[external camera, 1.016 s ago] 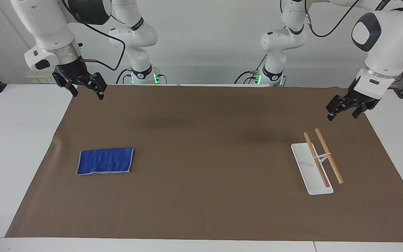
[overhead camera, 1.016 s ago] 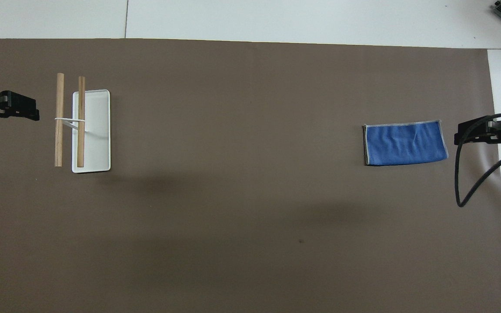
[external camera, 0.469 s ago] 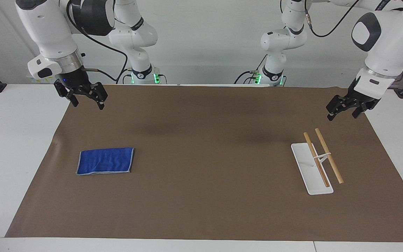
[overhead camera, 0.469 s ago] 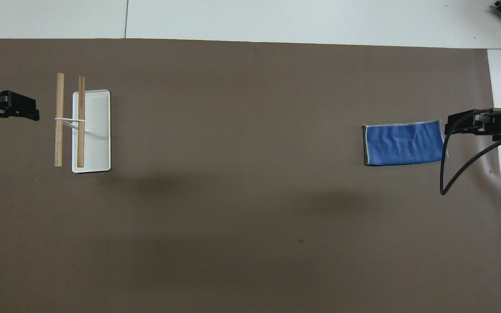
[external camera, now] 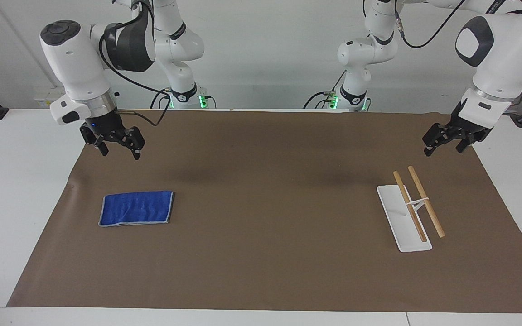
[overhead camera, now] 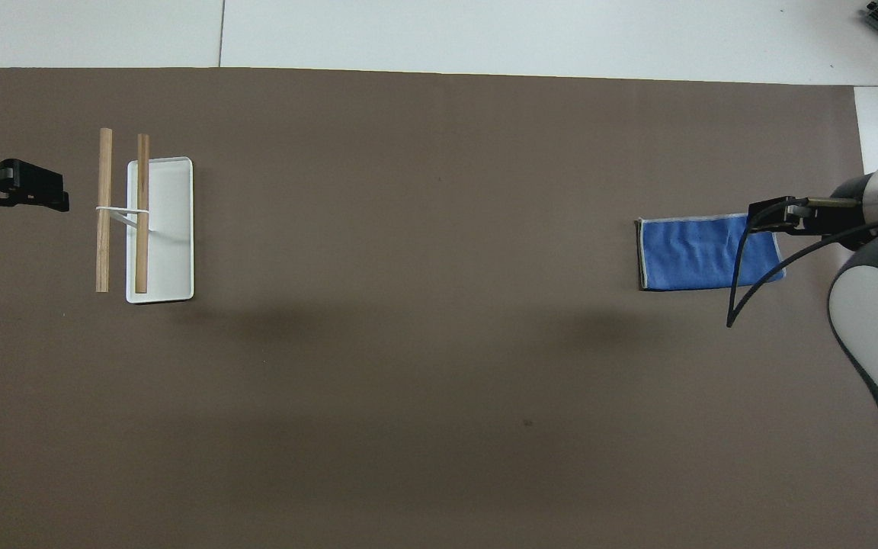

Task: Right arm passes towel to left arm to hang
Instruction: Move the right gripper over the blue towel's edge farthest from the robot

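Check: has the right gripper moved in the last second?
Yes. In the facing view the right gripper has come down and closer to the towel, which lies flat where it was. It is open and not touching the cloth.

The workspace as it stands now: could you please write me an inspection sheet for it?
Surface: brown mat covering a white table.
Job's things: blue towel lying flat on the mat toward the right arm's end; white rack with two wooden bars toward the left arm's end, nothing hung on it.
Clutter: nothing seen.
Grippers: right claw open, raised over the mat, apart from the towel; left claw open, waiting in the air over the mat's edge near the rack.
Cables: black cable looping from the right wrist, crossing over the towel in the overhead view.
Surroundings: white wall; green lights at both arm bases.
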Tool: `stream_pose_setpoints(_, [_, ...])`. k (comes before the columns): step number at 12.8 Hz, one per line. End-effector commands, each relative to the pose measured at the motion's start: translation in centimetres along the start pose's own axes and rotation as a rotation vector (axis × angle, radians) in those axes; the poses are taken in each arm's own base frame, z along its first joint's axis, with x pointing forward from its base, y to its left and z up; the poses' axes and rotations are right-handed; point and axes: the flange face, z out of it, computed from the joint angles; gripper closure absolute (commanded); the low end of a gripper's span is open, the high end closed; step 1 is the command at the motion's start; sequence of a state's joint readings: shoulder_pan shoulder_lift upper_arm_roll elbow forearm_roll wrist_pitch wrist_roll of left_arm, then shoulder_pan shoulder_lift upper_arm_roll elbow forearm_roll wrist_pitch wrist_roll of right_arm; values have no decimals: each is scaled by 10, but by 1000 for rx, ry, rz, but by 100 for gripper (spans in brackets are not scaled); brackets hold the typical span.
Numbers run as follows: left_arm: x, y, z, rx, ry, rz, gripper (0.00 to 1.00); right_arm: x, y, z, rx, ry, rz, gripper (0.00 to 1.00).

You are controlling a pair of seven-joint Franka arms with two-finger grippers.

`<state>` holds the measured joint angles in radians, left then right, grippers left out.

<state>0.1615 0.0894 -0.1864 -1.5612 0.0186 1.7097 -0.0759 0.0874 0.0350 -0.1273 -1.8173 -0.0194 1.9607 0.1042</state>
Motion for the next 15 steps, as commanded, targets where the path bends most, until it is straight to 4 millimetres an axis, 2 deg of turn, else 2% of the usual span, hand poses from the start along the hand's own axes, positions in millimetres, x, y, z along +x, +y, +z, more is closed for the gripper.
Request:
stream_pose_setpoints(1, [-7,-2,-2,3,5,-1,0,14,1,42,-4,-7,-20,0])
stream_pose_setpoints(3, [-7,-2,-2,3,5,-2,0,19,0,68,-8,-4,-20,0])
stream_pose_setpoints(9, [-7,-2,-2,3,4,-2,0,9,13,152,-17,36,-52,0])
stream_pose_setpoints(11, [-7,-2,-2,3,4,-2,0,12,19,163,-21,45,-90,0])
stream_pose_setpoints(13, [-7,-2,-2,3,4,-2,0,12,23,188,-27,45,-97,0])
stream_pose_setpoints(15, [-7,-2,-2,3,4,-2,0,11,26,203,-30,32,-116,0])
